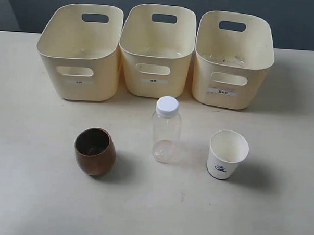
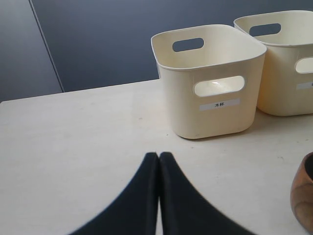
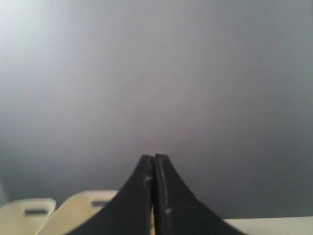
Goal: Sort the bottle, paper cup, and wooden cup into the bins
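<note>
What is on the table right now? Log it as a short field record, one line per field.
surface: pale table
bins: three cream-yellow bins in a row at the back, nothing seen inside them
wooden cup: wooden cup upright, front left
bottle: bottle upright, white cap on, front middle
paper cup: paper cup upright, front right
left end effector: left end effector shut, holding nothing
right end effector: right end effector shut, holding nothing
sorted so far: none

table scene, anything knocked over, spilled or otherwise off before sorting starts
Nothing is tipped or spilled. The wooden cup, bottle and paper cup stand upright in a row. The only oddity is dark specks inside the right bin; the left bin and middle bin look clean.
</note>
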You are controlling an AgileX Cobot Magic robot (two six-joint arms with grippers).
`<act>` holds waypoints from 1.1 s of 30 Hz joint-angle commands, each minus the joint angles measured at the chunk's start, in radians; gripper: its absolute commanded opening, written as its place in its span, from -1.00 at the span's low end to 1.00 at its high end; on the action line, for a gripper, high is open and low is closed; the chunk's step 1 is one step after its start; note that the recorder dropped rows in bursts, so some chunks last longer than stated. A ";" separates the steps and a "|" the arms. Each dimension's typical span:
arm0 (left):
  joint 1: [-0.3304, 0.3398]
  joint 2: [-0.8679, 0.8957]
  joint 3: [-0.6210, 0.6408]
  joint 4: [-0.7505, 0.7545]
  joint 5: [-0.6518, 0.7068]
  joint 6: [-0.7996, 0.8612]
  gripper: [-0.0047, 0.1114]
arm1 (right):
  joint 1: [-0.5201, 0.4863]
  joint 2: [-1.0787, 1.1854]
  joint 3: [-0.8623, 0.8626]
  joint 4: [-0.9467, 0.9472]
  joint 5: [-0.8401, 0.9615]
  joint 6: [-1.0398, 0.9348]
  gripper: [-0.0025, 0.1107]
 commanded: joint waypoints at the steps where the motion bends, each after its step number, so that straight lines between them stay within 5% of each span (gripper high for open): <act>1: -0.004 -0.005 0.001 0.002 0.000 -0.002 -0.92 | 0.157 0.283 -0.198 0.424 0.302 -0.616 -0.97; 5: -0.004 -0.005 0.001 0.002 0.000 -0.002 -0.92 | 0.301 0.540 -0.326 0.428 0.402 -0.697 -0.97; 7: -0.004 -0.005 0.001 0.002 0.000 -0.002 -0.92 | 0.419 0.753 -0.413 0.141 0.472 -0.687 -0.97; 13: -0.004 -0.005 0.001 0.002 0.000 -0.002 -0.92 | 0.484 1.039 -0.530 0.021 0.499 -0.644 -0.89; 16: -0.004 -0.005 0.001 0.002 0.000 -0.002 -0.92 | 0.484 1.084 -0.557 0.034 0.557 -0.640 -0.29; 19: -0.004 -0.005 0.001 0.002 0.000 -0.002 -0.92 | 0.484 1.097 -0.557 0.122 0.598 -0.596 0.69; 20: -0.004 -0.005 0.001 0.002 0.000 -0.002 -0.92 | 0.486 1.097 -0.557 0.130 0.611 -0.594 0.75; 24: -0.004 -0.005 0.001 0.002 0.000 -0.002 -0.92 | 0.490 1.097 -0.557 0.133 0.625 -0.592 0.50; 33: -0.004 -0.005 0.001 0.002 0.000 -0.002 -0.92 | 0.490 1.097 -0.553 0.135 0.648 -0.556 0.48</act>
